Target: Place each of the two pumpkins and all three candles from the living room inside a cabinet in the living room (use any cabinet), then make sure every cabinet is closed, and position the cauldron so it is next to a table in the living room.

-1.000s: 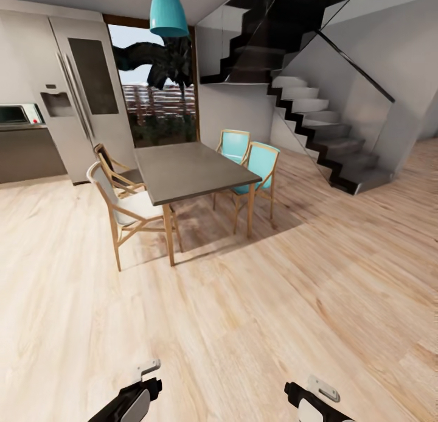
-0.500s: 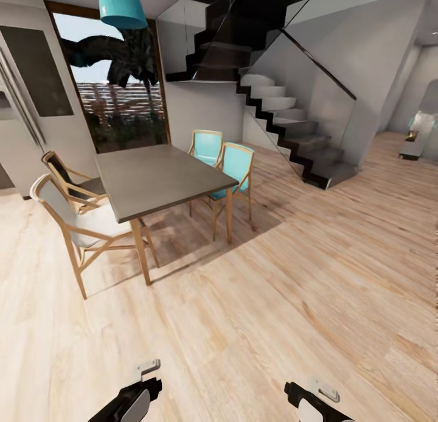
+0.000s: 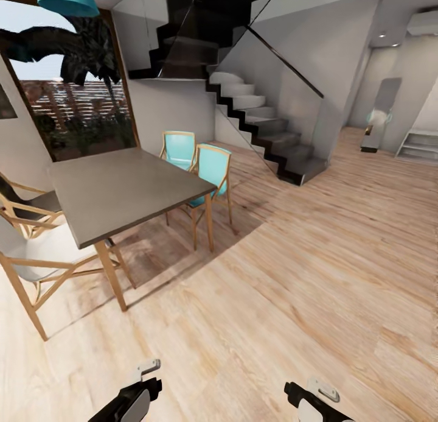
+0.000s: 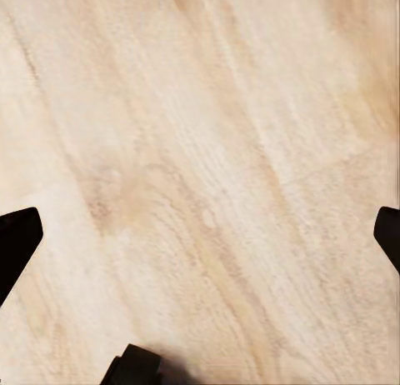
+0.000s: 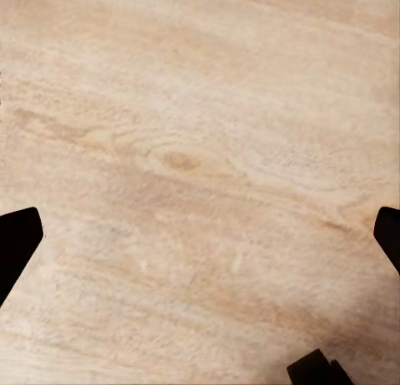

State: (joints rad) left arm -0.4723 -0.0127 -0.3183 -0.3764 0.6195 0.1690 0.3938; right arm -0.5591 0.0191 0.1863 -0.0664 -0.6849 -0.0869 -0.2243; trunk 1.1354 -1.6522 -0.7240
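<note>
A: Where are we in the job?

B: In transit, we judge. The head view takes in a grey dining table [image 3: 121, 187] with turquoise chairs [image 3: 210, 169], a dark staircase [image 3: 258, 120] and a wide run of wood floor [image 3: 316, 276]. No pumpkin, candle, cauldron or dark cabinet is in sight, so we cannot say where they are.

A: And our arms?

B: Both are low at the front. The left gripper [image 3: 137, 397] and the right gripper [image 3: 313, 400] sit at the bottom edge of the head view. In each wrist view the black tips stand at opposite edges with bare floor between, so the fingers [image 4: 17, 239] on the left are wide apart, and those on the right [image 5: 17, 239] likewise. Neither carries anything.

A: Next?

B: We'd head on towards the opening past the stairs, where pale shelving [image 3: 420, 145] shows, and look for the living room before any grasp.
</note>
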